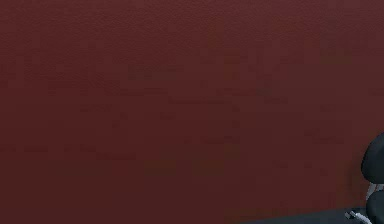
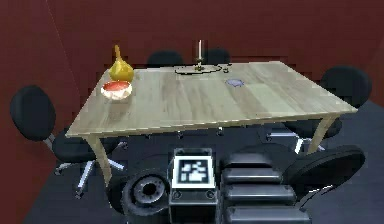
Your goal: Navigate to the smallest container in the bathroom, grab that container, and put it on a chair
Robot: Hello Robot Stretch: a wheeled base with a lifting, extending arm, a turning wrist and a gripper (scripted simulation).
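A light wooden table (image 2: pixel 200 100) stands against a dark red wall, with black office chairs around it. One chair (image 2: pixel 35 118) is at its left end, another (image 2: pixel 346 88) at its right end, and a third (image 2: pixel 330 172) at the near right corner. The retracted arm (image 2: pixel 255 188) lies along the bottom edge, with a white marker square (image 2: pixel 195 170) on it. Left of the marker sits the gripper's dark round body (image 2: pixel 148 190). I cannot make out its far end, so I cannot tell whether it holds anything.
On the table are a yellow gourd-shaped vase (image 2: pixel 121 66), a red and white bowl (image 2: pixel 117 90), a dark candle holder (image 2: pixel 200 64) and a small grey disc (image 2: pixel 236 83). A dark red wall (image 1: pixel 180 100) stands close ahead, with a black chair's edge (image 1: pixel 374 172) at the lower right.
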